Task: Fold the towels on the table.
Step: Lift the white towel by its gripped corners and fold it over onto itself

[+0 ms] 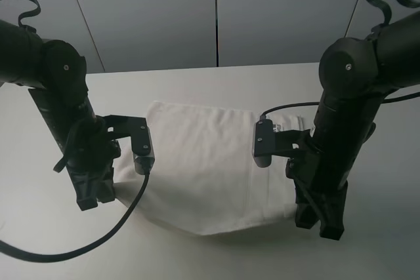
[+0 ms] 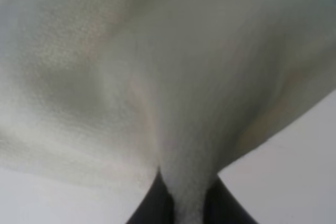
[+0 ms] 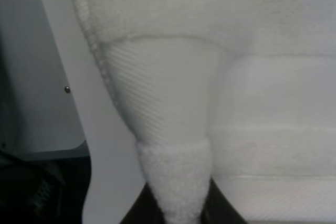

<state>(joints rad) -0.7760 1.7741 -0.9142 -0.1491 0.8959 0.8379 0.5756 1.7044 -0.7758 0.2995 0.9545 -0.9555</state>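
As both arms' jaws clamp shut, the towel (image 1: 203, 162) sits pinched inside — one corner each.

Plain grey panelled wall (image 1: 157, 11) behind.

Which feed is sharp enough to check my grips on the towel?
Left wrist view: out of focus, the towel a soft blur between dark fingers. Right wrist view: sharper, terry loops and woven band readable. Exterior high view: evenly lit, no glare, faint shadow under the near edge.
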